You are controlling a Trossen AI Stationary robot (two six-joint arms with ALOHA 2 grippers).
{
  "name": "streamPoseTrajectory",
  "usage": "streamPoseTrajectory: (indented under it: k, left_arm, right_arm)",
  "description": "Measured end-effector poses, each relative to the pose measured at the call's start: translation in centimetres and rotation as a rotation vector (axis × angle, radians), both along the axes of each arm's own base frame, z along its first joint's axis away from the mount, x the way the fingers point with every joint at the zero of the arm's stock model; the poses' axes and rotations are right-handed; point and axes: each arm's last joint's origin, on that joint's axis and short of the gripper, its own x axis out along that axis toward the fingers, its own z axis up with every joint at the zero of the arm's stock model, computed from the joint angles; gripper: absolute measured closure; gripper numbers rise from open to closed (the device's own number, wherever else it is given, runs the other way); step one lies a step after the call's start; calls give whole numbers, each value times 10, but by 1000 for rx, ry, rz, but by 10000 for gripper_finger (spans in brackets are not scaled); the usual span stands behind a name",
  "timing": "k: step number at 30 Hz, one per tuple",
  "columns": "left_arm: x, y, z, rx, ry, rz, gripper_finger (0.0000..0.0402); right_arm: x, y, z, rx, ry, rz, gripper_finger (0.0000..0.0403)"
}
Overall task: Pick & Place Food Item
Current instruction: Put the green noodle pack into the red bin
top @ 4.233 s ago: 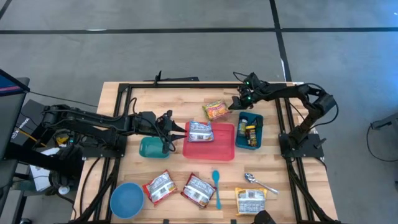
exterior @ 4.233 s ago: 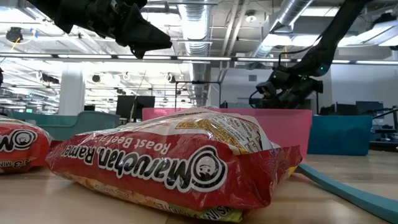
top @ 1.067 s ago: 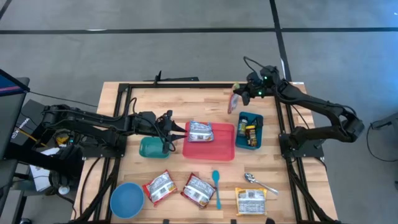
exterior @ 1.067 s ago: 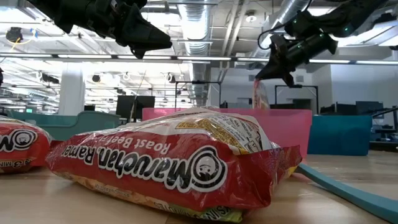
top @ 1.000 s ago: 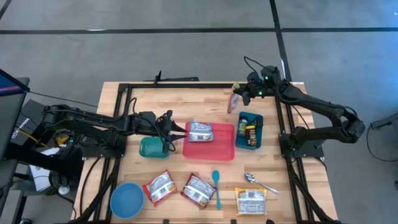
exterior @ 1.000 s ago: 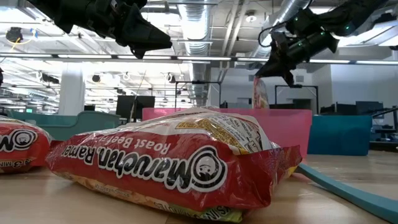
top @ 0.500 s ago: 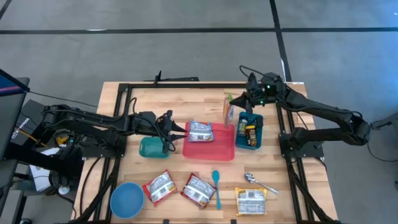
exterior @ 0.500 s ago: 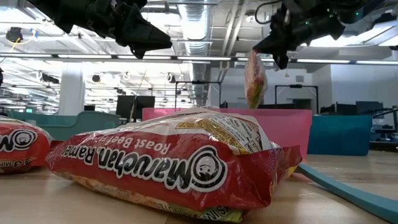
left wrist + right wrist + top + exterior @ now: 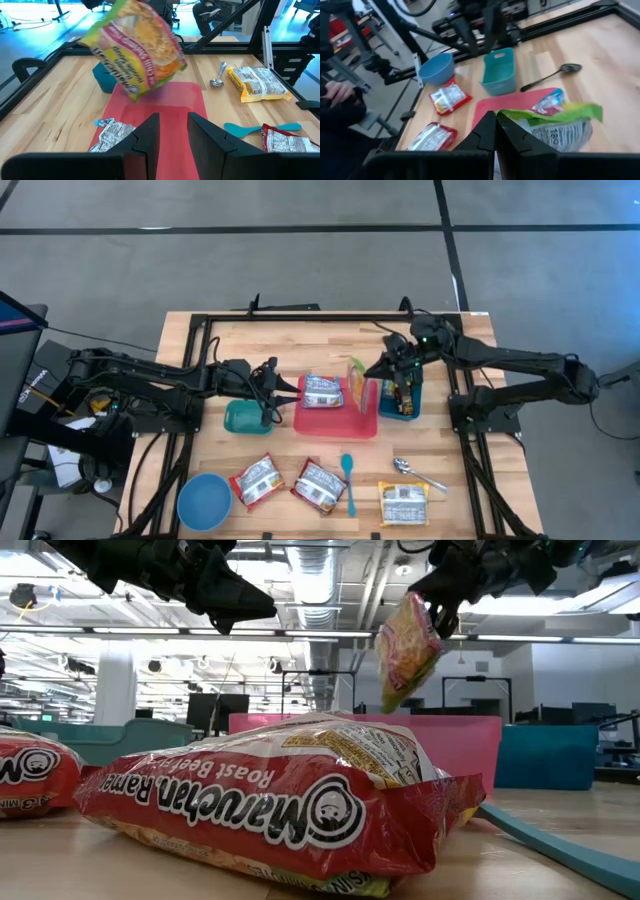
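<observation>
Now I'm reaching my right arm in from the bench's right edge, its tool point(image 9: 378, 369) clamping the green noodle packet point(image 9: 357, 383) above the red tray's point(image 9: 336, 421) right side. My left tool point(image 9: 272, 379), part-open, is hovering empty at the red tray's left edge.

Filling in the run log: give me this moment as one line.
right tool: shut on noodle packet, held over red tray | left tool: waiting by red tray's left edge
</observation>
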Motion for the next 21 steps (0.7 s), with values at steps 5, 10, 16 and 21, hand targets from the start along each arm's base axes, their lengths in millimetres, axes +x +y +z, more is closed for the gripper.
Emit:
streamPoseTrajectory:
  k: [5,10,16,21]
  left_arm:
    - [0,0,0,0,0,0,309]
    - [0,0,0,0,0,0,309]
    - [0,0,0,2,0,7,309]
    - [0,0,0,2,0,7,309]
  right_arm:
    - [2,8,-1,2,8,33,403]
    - [4,14,-1,-14,17,24,403]
    - [15,17,-11,-22,50,16,403]
    - [28,16,-28,-4,119,27,403]
